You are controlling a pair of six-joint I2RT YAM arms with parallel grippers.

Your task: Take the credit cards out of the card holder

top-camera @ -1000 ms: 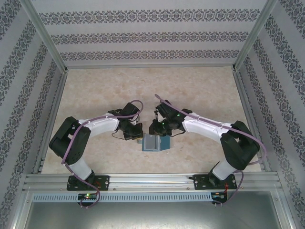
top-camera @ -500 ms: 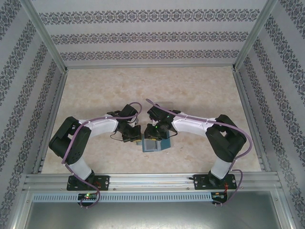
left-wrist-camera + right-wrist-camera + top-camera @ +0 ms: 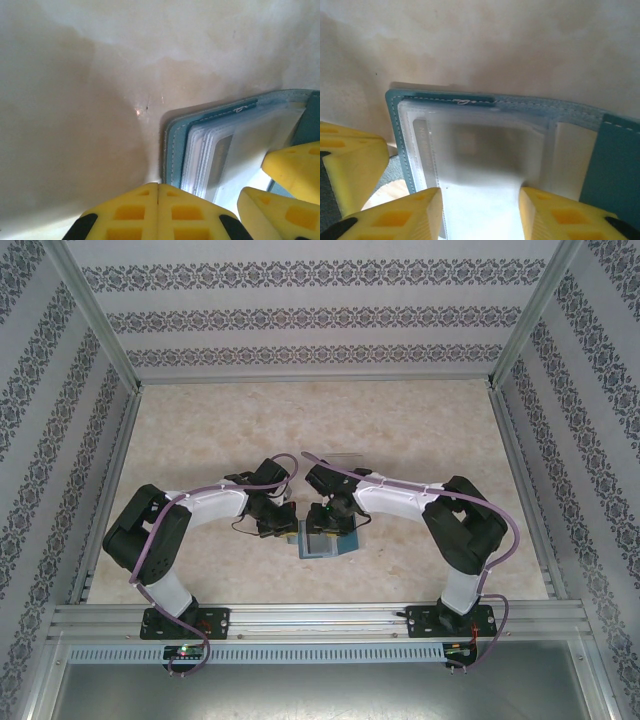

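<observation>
Where the two arms reach inward from their bases at the table's [image 3: 420, 420] near edge, the card holder [image 3: 322, 546] lies flat and open on the tabletop, about midway between the left and right edges and closer to the near edge than to the far one. Its teal cover frames a stack of cloudy clear pockets, and the credit cards [image 3: 220, 159] sit inside these pockets, seen only dimly as pale shapes with a greyish patch.

At the holder's left edge the left gripper [image 3: 158, 186] is closed, its two yellow fingers pressed together with no gap; whether it presses on the cover cannot be told. Just beside it, the right gripper [image 3: 480, 199] is about half open over the pockets, one yellow finger [image 3: 407, 215] near the holder's stitched left border and the other toward the teal flap on the right, with nothing held between them.

Beyond both grippers the pale marbled tabletop, bare but for a thin, flat thing just past the right gripper, runs to the far edge, where patterned walls [image 3: 320, 315] rise.
</observation>
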